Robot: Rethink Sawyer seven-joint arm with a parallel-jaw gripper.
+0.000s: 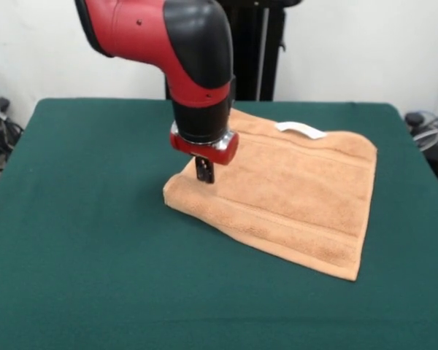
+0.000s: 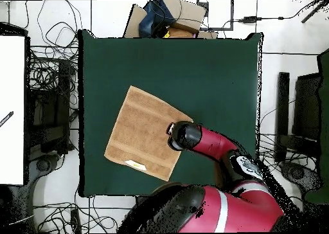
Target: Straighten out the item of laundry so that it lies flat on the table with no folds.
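The tan terry towel (image 1: 292,189) lies spread out on the dark green table (image 1: 80,219), right of centre in the front view. Its white tag (image 1: 301,130) is on the far edge. My gripper (image 1: 204,173) comes straight down onto the towel's left corner, where the cloth is slightly raised. It looks shut on that corner. In the overhead view the towel (image 2: 144,132) is a tilted square on the table (image 2: 212,71), with my gripper (image 2: 175,130) over its right corner and the tag (image 2: 135,162) at its lower edge.
The red and black arm (image 1: 175,44) reaches over the table's far middle. Cables and equipment (image 2: 48,116) lie on the floor around the table. A cardboard box (image 2: 160,19) sits beyond the table's far edge in the overhead view.
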